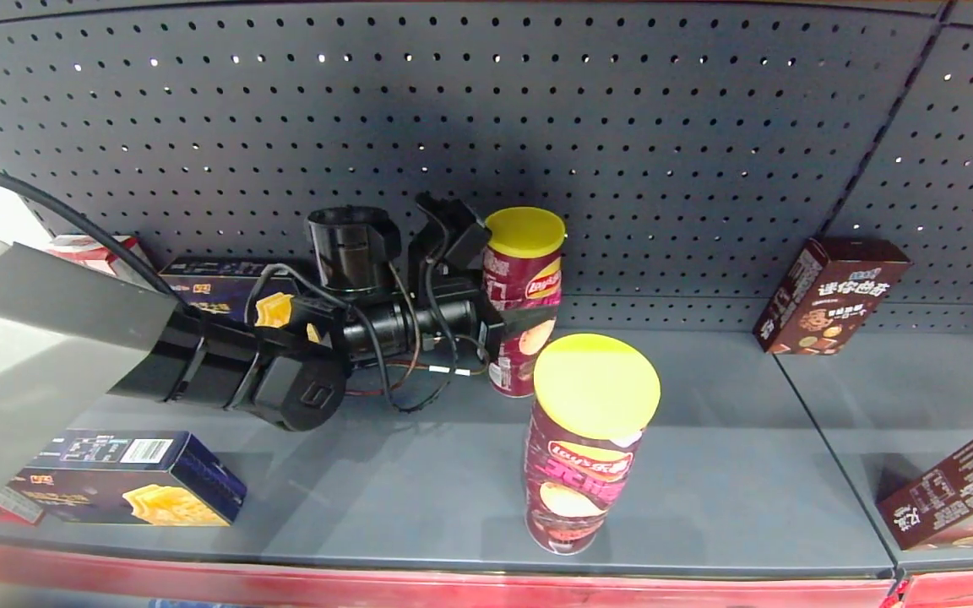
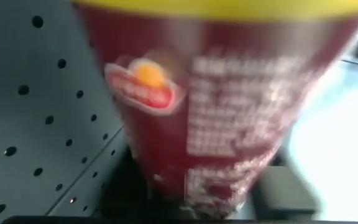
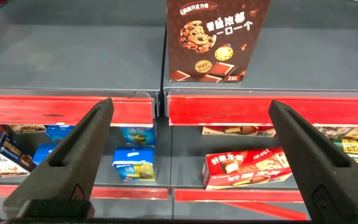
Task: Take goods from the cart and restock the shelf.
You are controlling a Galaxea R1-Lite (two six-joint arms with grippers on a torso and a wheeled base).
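— Closest to the head camera, what stands there?

— One crisp tube, the front can [image 1: 588, 447]. It has a yellow lid and stands upright at 6 o'clock, just behind the red lip [image 1: 453, 583] of the shelf [image 1: 731, 473].

— How much room is around it?

— Bare board runs from it toward 3 o'clock as far as the seam with the next bay. Past that seam a brown box [image 1: 955, 490] lies at 4 o'clock. A leaning cookie box [image 1: 828, 295] rests against the pegboard [image 1: 622, 127] at 2 o'clock. At 8 o'clock a blue box [image 1: 127, 481] lies flat by the lip, and a dark box [image 1: 216, 283] sits at the back at 10 o'clock.

— And the left gripper [image 1: 503, 274]?

— Its arm lies across the board from 9 o'clock. The fingers are opening at the rear can [image 1: 523, 295], one across the can's front and the other behind it. That can is upright, at 11 o'clock of the front can and apart from it, close to the pegboard. Whether its base rests on the board, I cannot tell.

— What does the left wrist camera show?

— The rear can is very close and blurred, with its label facing the lens and the pegboard holes just beside it.

— And the right wrist camera?

— The right gripper [image 3: 191, 106] has its two dark fingers spread wide with nothing between them. Beyond them are red shelf rails, with an upright cookie box [image 3: 218, 40] on the upper board. On the tier below are a blue carton [image 3: 134, 163] and a red carton [image 3: 247, 168].
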